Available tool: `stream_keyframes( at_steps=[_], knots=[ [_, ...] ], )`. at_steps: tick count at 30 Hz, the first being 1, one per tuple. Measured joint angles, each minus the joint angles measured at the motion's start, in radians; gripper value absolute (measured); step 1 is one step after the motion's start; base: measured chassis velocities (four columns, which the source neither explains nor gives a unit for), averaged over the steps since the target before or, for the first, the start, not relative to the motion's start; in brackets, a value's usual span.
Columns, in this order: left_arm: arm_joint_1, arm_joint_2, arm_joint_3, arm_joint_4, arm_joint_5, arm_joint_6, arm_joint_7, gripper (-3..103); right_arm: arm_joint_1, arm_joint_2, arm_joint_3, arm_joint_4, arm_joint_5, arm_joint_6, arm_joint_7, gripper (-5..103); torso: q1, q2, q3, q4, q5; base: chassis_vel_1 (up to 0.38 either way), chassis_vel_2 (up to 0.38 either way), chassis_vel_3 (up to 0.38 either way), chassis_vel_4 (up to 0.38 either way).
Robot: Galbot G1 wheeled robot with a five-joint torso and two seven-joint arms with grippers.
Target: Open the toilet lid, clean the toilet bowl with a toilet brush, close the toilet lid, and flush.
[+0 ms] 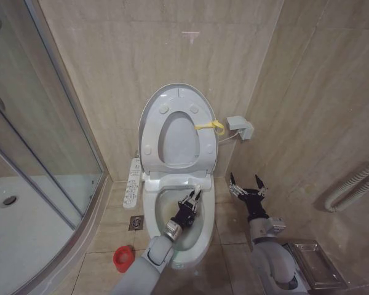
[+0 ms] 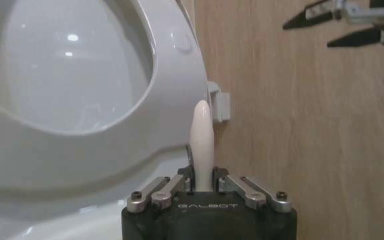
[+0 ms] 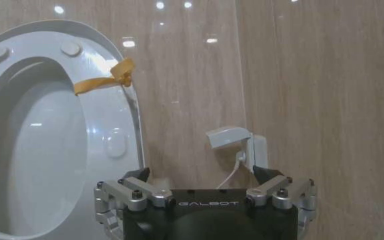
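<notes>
Toilet stall seen from the head camera, with both wrist views. Your left gripper (image 1: 190, 201) sits over the open toilet bowl (image 1: 152, 209), its fingers closed on the slim white handle of the toilet brush (image 2: 201, 142); in the left wrist view the handle stands straight up out of the closed fingers, its rounded tip level with the raised seat. The brush head itself is hidden below the gripper, so you cannot tell whether it touches the ceramic. The red holder (image 1: 122, 259) stands on the floor tiles, just beside the bowl on your left. The toilet lid (image 1: 204, 107) and the ring seat (image 1: 152, 138) are both tipped up against the wall, the yellow strap (image 1: 210, 126) hanging off the lid's right edge. Your right gripper (image 1: 247, 187) hovers beside the bowl on your right, fingers spread wide and holding nothing.

Handling, as a judgement: the brush is light and its handle stiff but thin and smooth — likely to twist or slide in a pinch, so hold it low and firmly, as it is held now. The lid looks glossy, slick plastic, light on its hinge; the strap is the surest place to take it — the bare rim offers little purchase
</notes>
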State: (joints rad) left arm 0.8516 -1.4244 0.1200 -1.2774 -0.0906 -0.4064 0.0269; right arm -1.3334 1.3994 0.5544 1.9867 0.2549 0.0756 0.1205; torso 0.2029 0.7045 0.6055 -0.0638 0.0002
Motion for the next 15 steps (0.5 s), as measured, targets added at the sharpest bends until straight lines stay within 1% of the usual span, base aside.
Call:
stream_keyframes(
  at_steps=[5, 11, 13, 15],
  knots=[
    [-0.032, -0.018, 0.012, -0.006, -0.006, 0.001, 0.000, 18, 0.000, 0.000, 0.000, 0.000, 0.000, 0.000, 0.000, 100, 0.000, 0.000, 0.000, -0.0005, -0.0002, 0.000, 0.000, 0.000, 0.000],
    [-0.040, -0.030, 0.026, 0.058, -0.001, -0.009, 0.002, 18, 0.000, 0.000, 0.000, 0.000, 0.000, 0.000, 0.000, 100, 0.000, 0.000, 0.000, 0.0000, -0.0001, 0.000, 0.000, 0.000, 0.000],
    [-0.041, -0.030, 0.027, 0.056, -0.002, -0.009, 0.002, 18, 0.000, 0.000, 0.000, 0.000, 0.000, 0.000, 0.000, 100, 0.000, 0.000, 0.000, -0.0001, -0.0002, 0.000, 0.000, 0.000, 0.000],
    [-0.043, -0.027, 0.030, 0.022, -0.007, -0.002, 0.002, 18, 0.000, 0.000, 0.000, 0.000, 0.000, 0.000, 0.000, 100, 0.000, 0.000, 0.000, -0.0002, -0.0002, 0.000, 0.000, 0.000, 0.000]
  ],
)
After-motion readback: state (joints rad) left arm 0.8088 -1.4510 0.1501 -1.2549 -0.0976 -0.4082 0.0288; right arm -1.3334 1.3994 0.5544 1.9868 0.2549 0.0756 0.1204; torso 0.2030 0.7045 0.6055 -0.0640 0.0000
